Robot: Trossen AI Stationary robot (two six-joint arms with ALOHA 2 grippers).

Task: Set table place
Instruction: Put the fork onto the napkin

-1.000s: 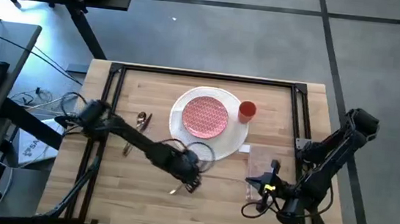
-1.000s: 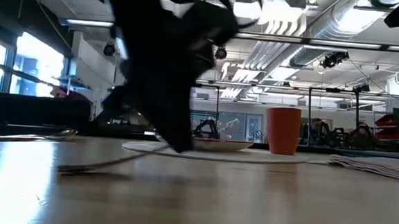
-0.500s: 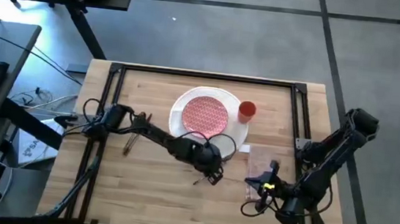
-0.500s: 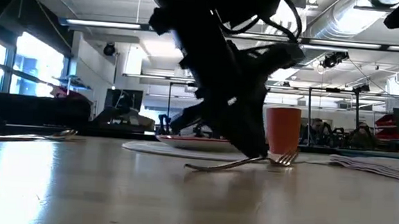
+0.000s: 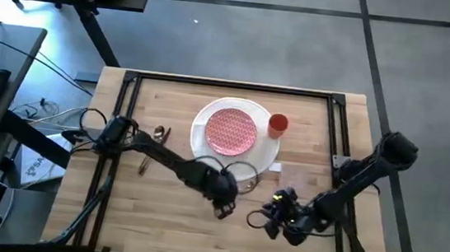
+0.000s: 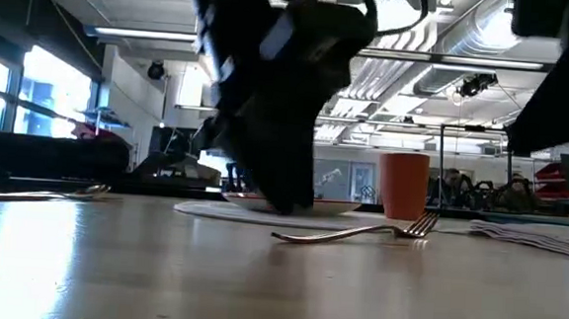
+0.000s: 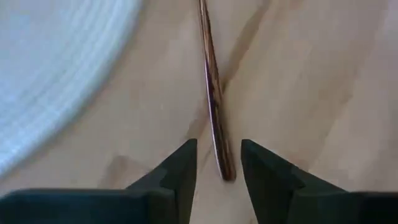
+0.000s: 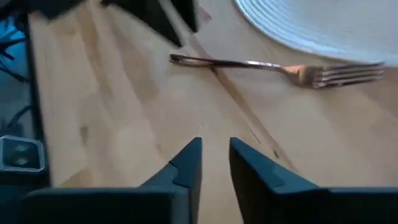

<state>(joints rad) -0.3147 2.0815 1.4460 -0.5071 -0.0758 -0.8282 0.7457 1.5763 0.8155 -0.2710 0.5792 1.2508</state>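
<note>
Near the front edge of the light-wood plank tabletop (image 5: 158, 219), bare wood lies open. The left gripper (image 7: 217, 163), fingers parted, hovers over the handle end of the copper-coloured fork (image 8: 280, 67), which lies flat beside the large white round placemat (image 5: 268, 151). The right gripper (image 8: 214, 158), slightly open and empty, points at the fork. Farther back stand the red-patterned plate (image 5: 231, 131) and small orange cup (image 5: 278, 125).
</note>
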